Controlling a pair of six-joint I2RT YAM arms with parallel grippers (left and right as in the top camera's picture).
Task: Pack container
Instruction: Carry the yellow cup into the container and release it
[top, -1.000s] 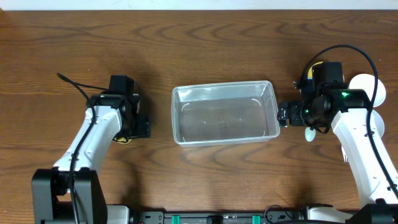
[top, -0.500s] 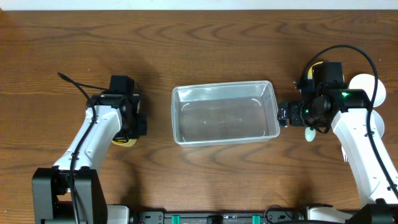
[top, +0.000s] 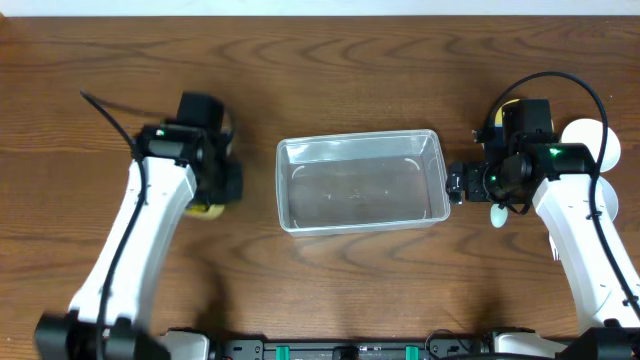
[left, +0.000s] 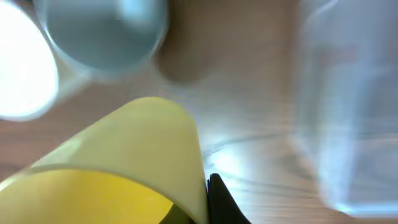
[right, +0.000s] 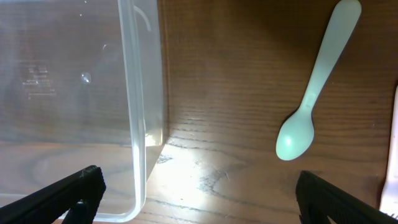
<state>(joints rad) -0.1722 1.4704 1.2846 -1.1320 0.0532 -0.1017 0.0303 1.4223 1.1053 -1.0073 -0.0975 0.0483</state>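
Note:
The container (top: 360, 182), a clear rectangular tub, sits empty at the table's centre; its blurred wall (left: 348, 106) shows in the left wrist view and its right corner (right: 140, 93) in the right wrist view. My left gripper (top: 212, 188), left of the tub, is shut on the rim of a yellow bowl (left: 124, 155), seen from overhead as a yellow edge (top: 207, 209) under the wrist. One black finger (left: 216, 200) presses the bowl's outer wall; the other is hidden. My right gripper (right: 199, 208) stands open at the tub's right end, holding nothing.
A pale green spoon (right: 314, 99) lies on the wood right of the tub, below my right wrist (top: 497, 215). A white round dish (top: 585, 135) sits at the far right. A blue-grey cup (left: 102, 34) and a white bowl (left: 18, 68) stand beyond the yellow bowl.
My left gripper closed on the yellow bowl, then the left arm rose and shifted slightly toward the far side. The right arm and the tub have not moved.

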